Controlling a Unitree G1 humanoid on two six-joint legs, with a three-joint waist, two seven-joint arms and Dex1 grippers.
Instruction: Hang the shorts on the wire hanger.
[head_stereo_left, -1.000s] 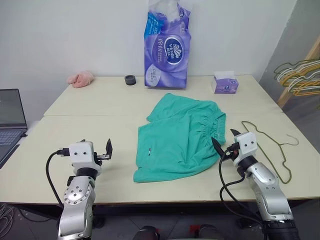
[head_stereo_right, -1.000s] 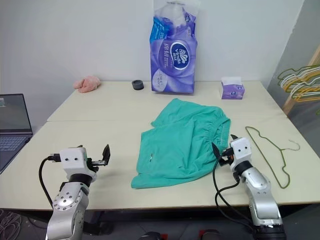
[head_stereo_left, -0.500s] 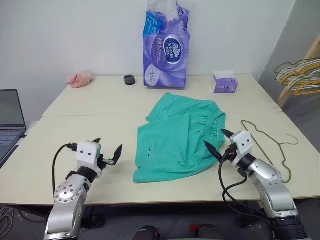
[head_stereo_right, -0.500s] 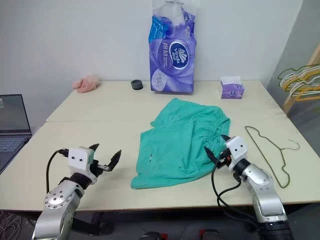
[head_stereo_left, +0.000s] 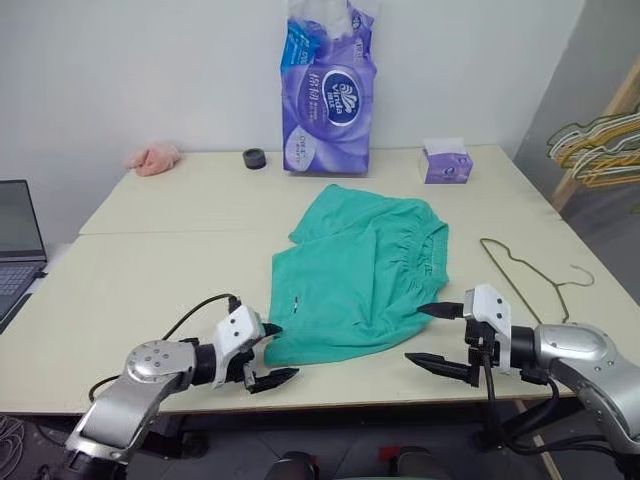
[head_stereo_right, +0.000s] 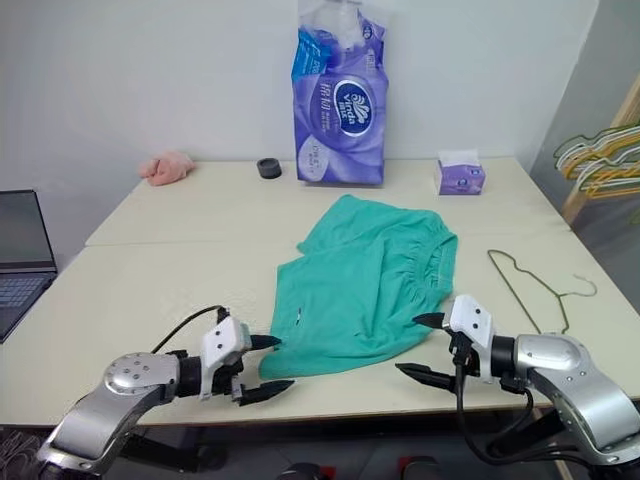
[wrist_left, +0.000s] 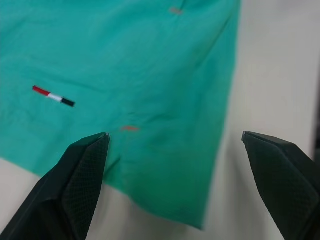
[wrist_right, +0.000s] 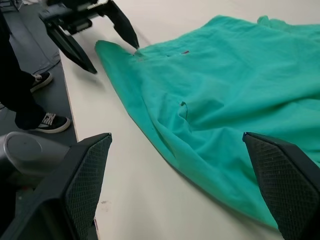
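1. While both arms reach in low over the near edge of the table (head_stereo_left: 150, 270), the left gripper (head_stereo_left: 272, 354) points toward the near left corner of the shorts (head_stereo_left: 360, 270), its two black fingers spread wide and holding nothing; the upper fingertip lies at that corner of the fabric, the lower one hangs short of the table's edge.
2. From the left wrist view, the same corner of the shorts (wrist_left: 125, 75) lies between the spread fingers (wrist_left: 75, 185), with a small red, white and black tag (wrist_left: 53, 96) on the cloth.
3. The right gripper (head_stereo_left: 432, 336) faces the left one from the other side, its jaws just as wide apart and empty, with the upper fingertip near the near right edge of the shorts and the lower one near the table's front edge.
4. The shorts lie flat and somewhat rumpled in the middle of the table, gathered waistband toward the far right, leg hems toward the left.
5. The wire hanger (head_stereo_left: 530, 290) lies flat on the table to the right of the shorts, apart from them, hook toward the right edge.
6. Farther back stand a purple tissue pack (head_stereo_left: 325, 90), a small purple tissue box (head_stereo_left: 446, 163), a black round object (head_stereo_left: 255, 158) and a pink fluffy cloth (head_stereo_left: 152, 158).
7. A laptop (head_stereo_left: 18, 240) sits off the left side, and bunched coloured hangers (head_stereo_left: 600, 150) hang at the right.
8. A person's dark trouser leg and shoe (wrist_right: 30, 107) show on the floor in the right wrist view.
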